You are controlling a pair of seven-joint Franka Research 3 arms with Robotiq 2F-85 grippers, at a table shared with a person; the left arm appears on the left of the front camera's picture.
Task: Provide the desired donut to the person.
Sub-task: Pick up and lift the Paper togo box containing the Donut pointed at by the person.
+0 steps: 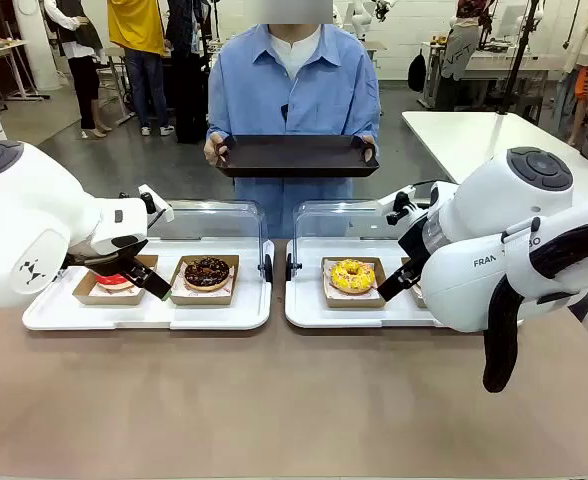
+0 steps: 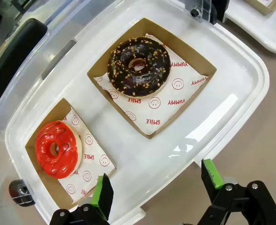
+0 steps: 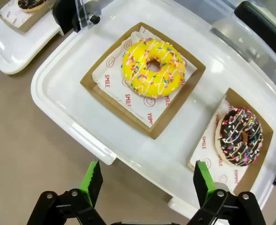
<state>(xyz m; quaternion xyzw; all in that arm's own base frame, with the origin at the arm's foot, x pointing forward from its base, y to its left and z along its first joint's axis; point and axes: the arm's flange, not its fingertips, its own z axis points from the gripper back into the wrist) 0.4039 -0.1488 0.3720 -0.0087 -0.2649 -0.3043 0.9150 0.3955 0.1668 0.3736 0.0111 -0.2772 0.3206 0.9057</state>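
Hovering over four boxed donuts with both pincers open.

Our left pincer [image 2: 157,180] hangs with its green pads spread wide above the near rim of the left white plastic tray [image 2: 232,108], where a red-glazed ring donut [image 2: 57,149] and a chocolate nut-topped donut [image 2: 139,66] each sit in a brown cardboard box [image 2: 201,65]. Our right pincer [image 3: 147,173] is equally spread above the right white plastic tray [image 3: 58,89], which carries a yellow sprinkled donut [image 3: 153,68] and a chocolate donut with coloured sprinkles [image 3: 240,136]. Across the tan bench [image 1: 274,400], the person in a light-blue shirt [image 1: 292,90] holds a dark rectangular tray [image 1: 296,155] in both hands. We cannot tell which donut is wanted.
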